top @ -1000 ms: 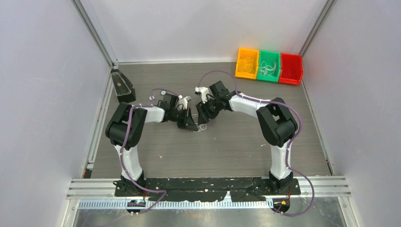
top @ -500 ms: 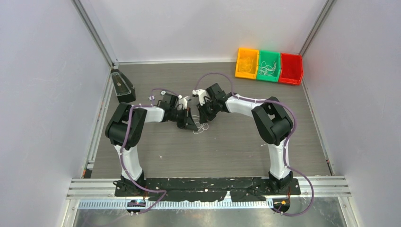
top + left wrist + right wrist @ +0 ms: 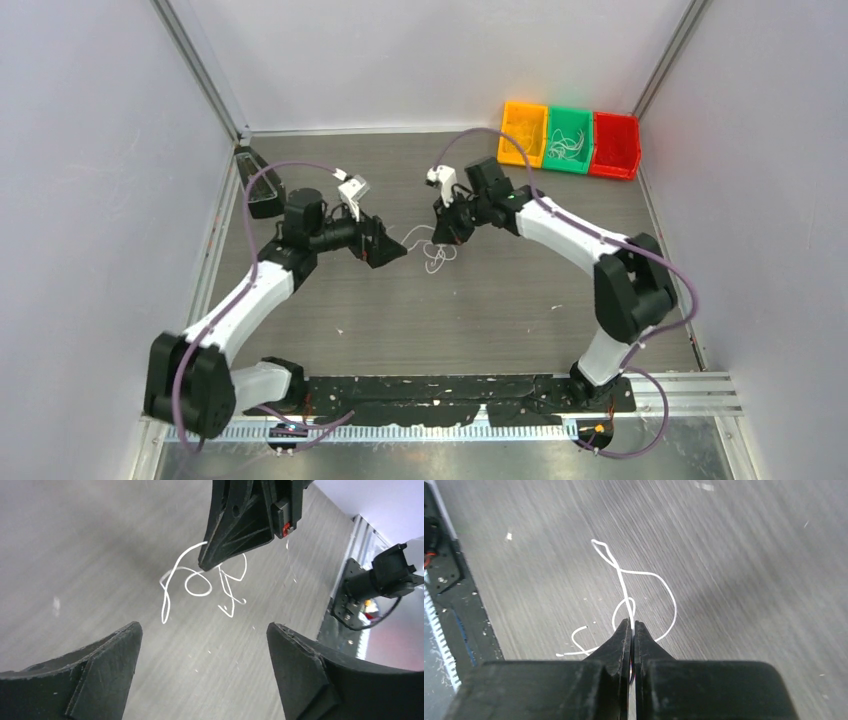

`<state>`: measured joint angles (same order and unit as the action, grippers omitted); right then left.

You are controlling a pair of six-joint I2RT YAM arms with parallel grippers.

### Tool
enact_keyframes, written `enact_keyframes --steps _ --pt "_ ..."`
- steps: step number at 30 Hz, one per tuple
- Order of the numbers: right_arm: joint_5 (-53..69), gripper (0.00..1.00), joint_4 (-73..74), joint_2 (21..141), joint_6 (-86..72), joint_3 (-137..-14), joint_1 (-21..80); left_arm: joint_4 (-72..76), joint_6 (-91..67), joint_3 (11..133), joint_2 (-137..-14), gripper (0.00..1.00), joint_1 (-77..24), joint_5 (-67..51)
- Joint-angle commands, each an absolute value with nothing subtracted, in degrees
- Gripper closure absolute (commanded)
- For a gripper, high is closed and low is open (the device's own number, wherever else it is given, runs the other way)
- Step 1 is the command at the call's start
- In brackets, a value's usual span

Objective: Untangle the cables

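A thin white cable (image 3: 432, 252) hangs in loose loops above the grey table between my two grippers. Only white wire shows here. My right gripper (image 3: 446, 229) is shut on one strand of it; in the right wrist view the cable (image 3: 623, 580) runs straight into the closed fingertips of that gripper (image 3: 631, 625), and loops spread out beyond them. My left gripper (image 3: 392, 250) stands wide open just left of the loops, with nothing between its fingers. The left wrist view shows that open gripper (image 3: 204, 630), the cable (image 3: 197, 582) ahead of it and the right gripper (image 3: 235, 525) pinching the cable.
Orange (image 3: 522, 132), green (image 3: 567, 140) and red (image 3: 615, 145) bins stand in a row at the back right, with thin wires in the orange and green ones. A black box (image 3: 258, 182) sits by the left wall. The arms' base rail (image 3: 440, 392) runs along the near edge.
The left gripper opened, let go and drew back to the left. The right gripper shut on the white cable and lifted it, so the tangle has spread into looser loops.
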<state>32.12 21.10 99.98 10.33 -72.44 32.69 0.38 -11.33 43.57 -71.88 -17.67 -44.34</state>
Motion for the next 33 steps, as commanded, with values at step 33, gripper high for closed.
enact_keyframes --steps 33 --pt "30.7 0.95 -3.5 76.4 -18.5 -72.7 35.8 26.6 -12.8 48.1 -71.5 0.24 -38.0 -22.4"
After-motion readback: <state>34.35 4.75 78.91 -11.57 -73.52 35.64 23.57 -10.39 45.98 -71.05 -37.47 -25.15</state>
